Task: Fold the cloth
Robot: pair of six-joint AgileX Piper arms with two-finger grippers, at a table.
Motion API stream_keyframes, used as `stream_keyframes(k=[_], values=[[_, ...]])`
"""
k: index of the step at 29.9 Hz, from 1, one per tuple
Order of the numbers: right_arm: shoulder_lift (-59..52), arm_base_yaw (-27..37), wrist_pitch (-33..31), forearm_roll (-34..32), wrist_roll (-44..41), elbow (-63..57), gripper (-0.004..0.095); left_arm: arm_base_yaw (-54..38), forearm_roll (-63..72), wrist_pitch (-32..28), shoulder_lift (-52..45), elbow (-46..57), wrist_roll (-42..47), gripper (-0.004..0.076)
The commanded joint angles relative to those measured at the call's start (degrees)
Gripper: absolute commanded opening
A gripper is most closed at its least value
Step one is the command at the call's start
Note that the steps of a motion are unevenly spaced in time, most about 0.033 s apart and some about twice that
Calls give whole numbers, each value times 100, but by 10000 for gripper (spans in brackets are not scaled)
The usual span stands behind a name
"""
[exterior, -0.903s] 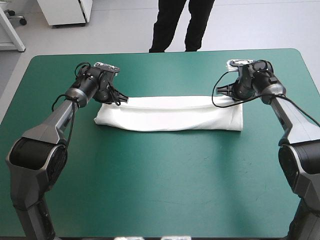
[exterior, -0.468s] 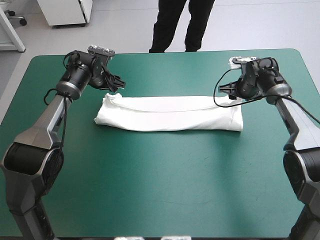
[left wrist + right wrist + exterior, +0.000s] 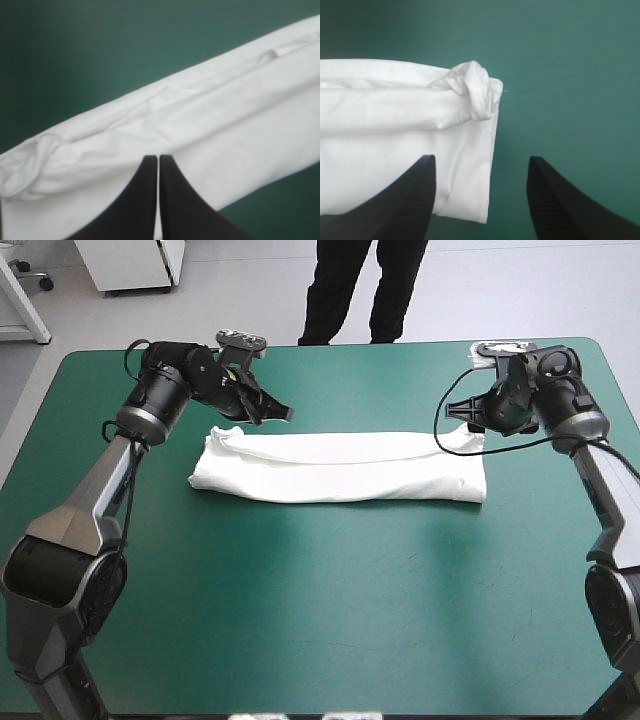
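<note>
1. High view: logged T-shirt [image 3: 340, 468] folded into a long band on teal-green cover [image 3: 320, 620], toward far side; left gripper [image 3: 272, 412] near its left end, right gripper [image 3: 462, 418] at right end.
2. Left wrist view: found black fingers [image 3: 145, 200] pressed together, gripping nothing, above T-shirt [image 3: 225, 115].
3. Right wrist view: found fingers [image 3: 410, 200] spread wide, empty, straddling T-shirt's [image 3: 395, 145] end edge.

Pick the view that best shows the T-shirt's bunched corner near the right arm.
The right wrist view: the bunched corner sits large ahead of the open right claw. The high view shows the whole folded T-shirt, that corner only tiny. The left wrist view shows just the T-shirt's opposite end.
</note>
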State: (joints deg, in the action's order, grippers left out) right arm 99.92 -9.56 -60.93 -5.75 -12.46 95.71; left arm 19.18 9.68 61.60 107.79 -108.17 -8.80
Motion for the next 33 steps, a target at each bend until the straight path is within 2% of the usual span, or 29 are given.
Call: stream_keyframes(k=[1,13,26,30,33], values=[[-333,42,116,-36,60,174,509,353,185,-286,-252,-147,-45,-9],[-333,42,103,131,195,174,509,1151,106,-342,682,-147,-45,-9],[-333,42,118,308,219,174,509,1214,134,-483,1331,-147,-45,-9],[-322,259,146,837,387,174,509,1214,160,-505,1436,-147,-45,-9],[-245,644,94,1680,805,174,509,1214,159,-495,1489,-147,-45,-9]])
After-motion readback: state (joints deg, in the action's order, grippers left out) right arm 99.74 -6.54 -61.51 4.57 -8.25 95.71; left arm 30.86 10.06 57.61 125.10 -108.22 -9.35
